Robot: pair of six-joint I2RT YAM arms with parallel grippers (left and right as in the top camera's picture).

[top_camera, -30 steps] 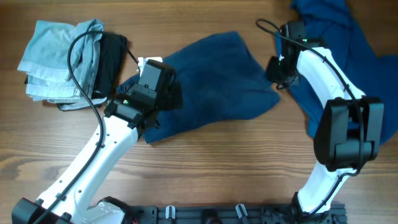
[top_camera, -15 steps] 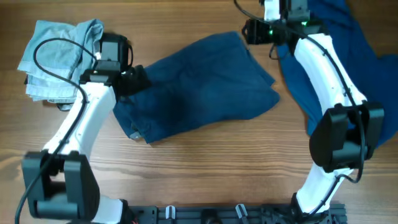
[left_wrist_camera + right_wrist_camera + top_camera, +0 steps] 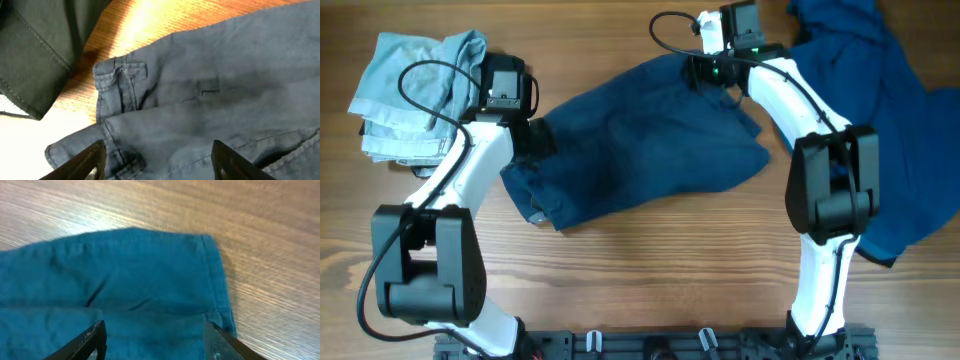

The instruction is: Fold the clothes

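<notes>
Pale denim bundle [image 3: 405, 95] and black bundle [image 3: 30, 45] look folded, stacked far left on table [image 3: 650, 270]. Blue trousers [image 3: 640, 140] mid-table, spread flat, cross-fold likely still to do. Long axis diagonal: waistband lower-left, hem upper-right. Left gripper [image 3: 160, 160] fingers apart over waistband. Right gripper [image 3: 155, 342] fingers apart over hem corner. Second blue garment [image 3: 905, 120] heaped far right, unfolded.

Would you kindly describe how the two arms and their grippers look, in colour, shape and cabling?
Both the left arm and right arm have smooth white links and bulky black joint housings. A thin black cable loops off each wrist. The left gripper and right gripper have dark, tapered fingers.
</notes>
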